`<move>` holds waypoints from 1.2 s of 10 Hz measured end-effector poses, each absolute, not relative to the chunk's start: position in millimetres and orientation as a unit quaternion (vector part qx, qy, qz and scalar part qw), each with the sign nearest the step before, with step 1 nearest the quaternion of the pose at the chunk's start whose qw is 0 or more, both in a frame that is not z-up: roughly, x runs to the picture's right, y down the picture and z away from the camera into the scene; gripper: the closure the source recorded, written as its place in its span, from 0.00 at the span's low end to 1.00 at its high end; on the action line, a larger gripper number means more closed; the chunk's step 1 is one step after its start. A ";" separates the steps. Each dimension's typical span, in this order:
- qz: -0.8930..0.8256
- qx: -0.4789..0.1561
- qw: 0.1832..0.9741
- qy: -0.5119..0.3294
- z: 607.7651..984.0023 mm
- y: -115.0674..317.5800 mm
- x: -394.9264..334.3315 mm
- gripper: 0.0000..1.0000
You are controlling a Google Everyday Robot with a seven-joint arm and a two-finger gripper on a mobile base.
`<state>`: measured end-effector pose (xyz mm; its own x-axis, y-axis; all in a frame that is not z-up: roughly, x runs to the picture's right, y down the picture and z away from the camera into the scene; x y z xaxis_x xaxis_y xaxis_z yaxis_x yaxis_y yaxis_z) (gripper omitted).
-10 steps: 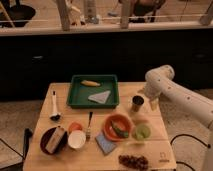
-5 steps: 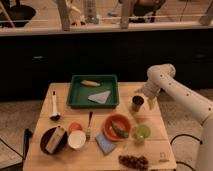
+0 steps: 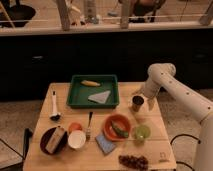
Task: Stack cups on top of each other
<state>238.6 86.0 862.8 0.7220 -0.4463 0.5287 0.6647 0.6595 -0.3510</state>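
Dark grey shiny metal tumbler (image 3: 137,103) stands upright near the right edge of the wooden surface (image 3: 156,148), about midway along that edge. Light green plastic cup (image 3: 141,133) stands upright nearer the front right corner, apart from the tumbler and not yet stacked.

The gripper (image 3: 144,94) hangs just above and slightly right of the tumbler, close to its rim, on the end of the white arm (image 3: 172,90) reaching in from the right. Jaws: wide apart.

Judged step: the approach to the first grasp, tumbler as target. The next move calls for a firm hold on the tumbler, a lift clear, a carry toward the front right corner, then a centred lowering into the green cup.

Neighbours: orange round bowl (image 3: 118,126) with food just left of the green cup, a tight spot for the descent. Green rectangular tray (image 3: 93,91) sits at the back centre; small white round bowl (image 3: 76,139) is toward the front left.
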 end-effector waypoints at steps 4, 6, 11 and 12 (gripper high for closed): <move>-0.326 -0.272 0.877 -0.224 861.8 86.9 234.0 0.69; -0.329 -0.275 0.874 -0.229 862.8 87.3 232.3 0.92; -0.329 -0.282 0.872 -0.228 861.2 91.0 236.1 1.00; -0.335 -0.283 0.869 -0.228 861.7 91.8 232.5 1.00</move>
<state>232.5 91.8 861.7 0.6719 -0.4523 0.5864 0.7109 0.6159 -0.3395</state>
